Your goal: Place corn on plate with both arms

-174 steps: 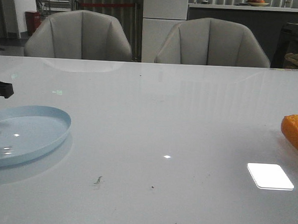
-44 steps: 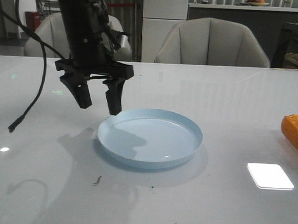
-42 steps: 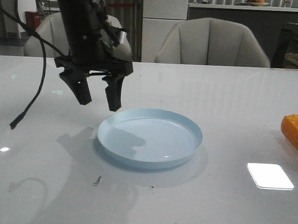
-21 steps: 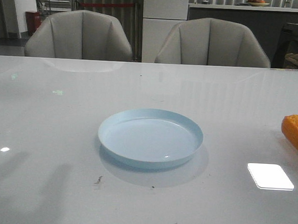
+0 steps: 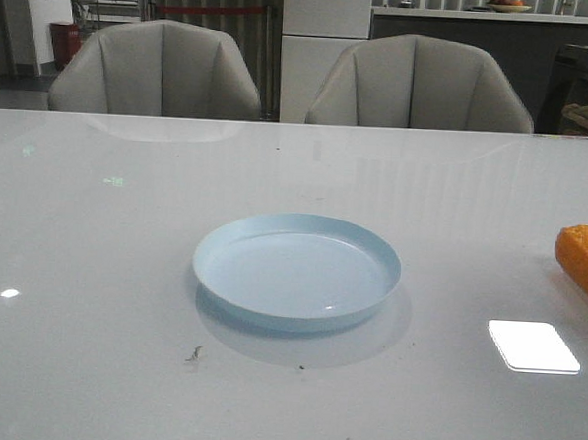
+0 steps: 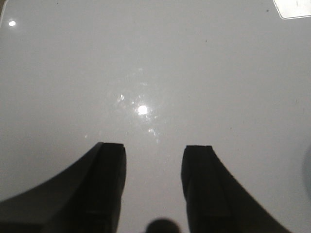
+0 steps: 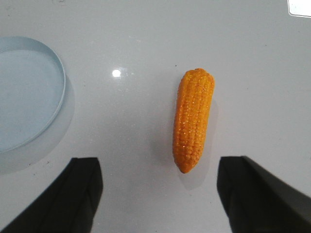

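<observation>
Since the left arm left view, plate (image 5: 296, 271) sits unmoved

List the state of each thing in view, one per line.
Plate: empty, flat on the table, near its middle.
Corn: lying on its side on the table, right of the plate, not held.
Left gripper: open, empty, over bare table.
Right gripper: open wide, empty, above the corn, not touching it.
</observation>
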You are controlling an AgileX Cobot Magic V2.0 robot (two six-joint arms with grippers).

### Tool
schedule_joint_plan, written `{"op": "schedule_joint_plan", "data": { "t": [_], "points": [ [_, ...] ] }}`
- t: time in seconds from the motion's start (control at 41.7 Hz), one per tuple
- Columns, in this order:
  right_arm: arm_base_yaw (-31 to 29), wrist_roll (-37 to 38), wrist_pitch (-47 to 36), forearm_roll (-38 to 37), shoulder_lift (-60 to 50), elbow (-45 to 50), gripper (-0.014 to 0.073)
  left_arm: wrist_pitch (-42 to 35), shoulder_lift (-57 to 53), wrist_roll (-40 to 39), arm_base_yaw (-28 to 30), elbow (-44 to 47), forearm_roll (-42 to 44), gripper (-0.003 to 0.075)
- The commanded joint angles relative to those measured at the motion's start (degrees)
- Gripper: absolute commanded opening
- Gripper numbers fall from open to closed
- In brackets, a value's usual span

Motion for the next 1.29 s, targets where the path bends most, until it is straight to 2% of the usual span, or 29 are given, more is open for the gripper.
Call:
{"op": "schedule_joint_plan", "data": {
  "t": [0.0, 0.192, 0.336, 0.48, 0.623, 0.839, 0.983, 1.271],
  "points": [
    [0.0, -0.3, -3.4, -0.4, -0.6, -2.1, 0.0597, -10.2, -8.0, 1.7, 0.1, 8.2, -1.6, 0.0337],
    [0.0, -0.3, -2.8, -0.4, -0.6, -2.1, 0.0597, -17.0, -17.3, 1.7, 0.1, 25.2, -1.6, 0.0337],
    [0.0, -0.3, -1.0, -0.4, -0.6, -2.1, 0.0597, -18.7, -21.7, 1.7, 0.1, 31.1, -2.0, 0.0337],
    [-0.3, -0.2, -0.1, -0.8, 0.8, -3.0, 0.0597, -18.0, -23.2, 1.7, 0.1, 31.8, -2.1, 0.0337],
    [-2.1, 0.2, 1.5, -0.8, 5.2, -8.8, 0.0597, -18.0, -23.2, 1.7, 0.1, 31.8, -2.2, 0.0337],
    [-6.6, 0.4, 10.5, -0.8, 17.7, -21.4, 0.0597, -17.8, -23.2, 1.7, 0.1, 31.8, -3.5, 0.0337],
    [-6.9, 0.3, 13.0, -0.8, 26.3, -27.8, 0.0597, -17.8, -23.2, 1.7, 0.1, 31.8, -3.5, 0.0337],
    [-6.9, 0.3, 17.0, -0.9, 40.7, -34.8, 0.0597, -17.8, -23.2, 1.7, 0.1, 31.8, -3.5, 0.0335]
  ]
}}
